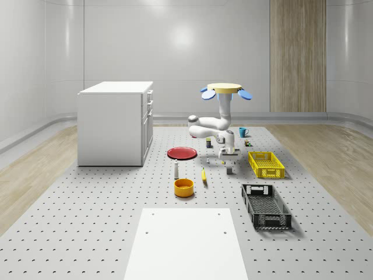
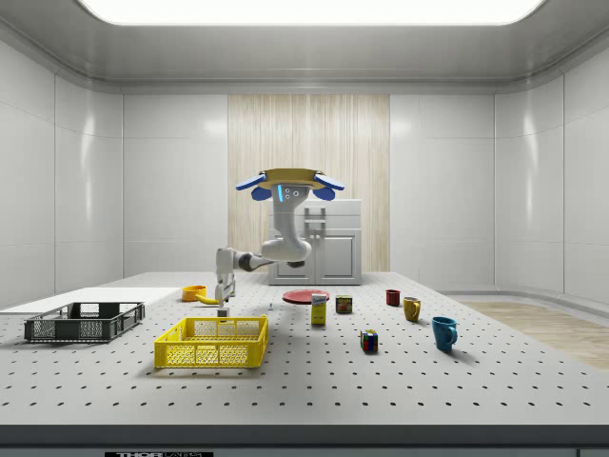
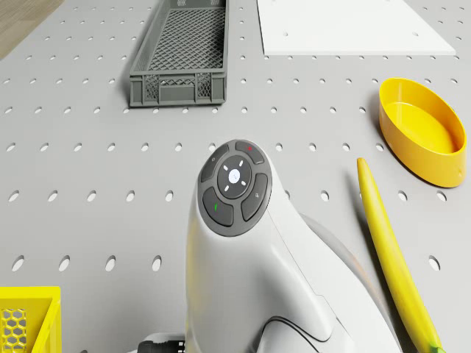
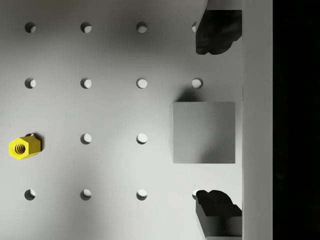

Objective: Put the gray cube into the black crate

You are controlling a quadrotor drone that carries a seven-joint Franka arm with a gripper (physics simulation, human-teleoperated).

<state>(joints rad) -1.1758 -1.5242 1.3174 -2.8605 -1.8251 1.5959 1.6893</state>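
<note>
The gray cube (image 4: 204,132) lies on the perforated table, straight below my gripper (image 4: 215,121). The gripper is open: one dark finger (image 4: 218,31) stands on each side of the cube with a gap to it, touching nothing. In the whole-scene view the drone (image 1: 225,90) hovers over the table, and the arm hangs down with the gripper (image 1: 229,165) just left of the yellow crate. The black crate (image 1: 266,205) sits empty, nearer the front of the table, to the right of the gripper. It also appears ahead of the arm's wrist (image 3: 234,185) as the black crate (image 3: 180,55).
A yellow crate (image 1: 266,164) stands close to the gripper's right. A banana (image 1: 204,175), a yellow bowl (image 1: 183,186) and a red plate (image 1: 182,153) lie to its left. A small yellow nut (image 4: 24,147) is near the cube. A white cabinet (image 1: 116,122) stands at back left.
</note>
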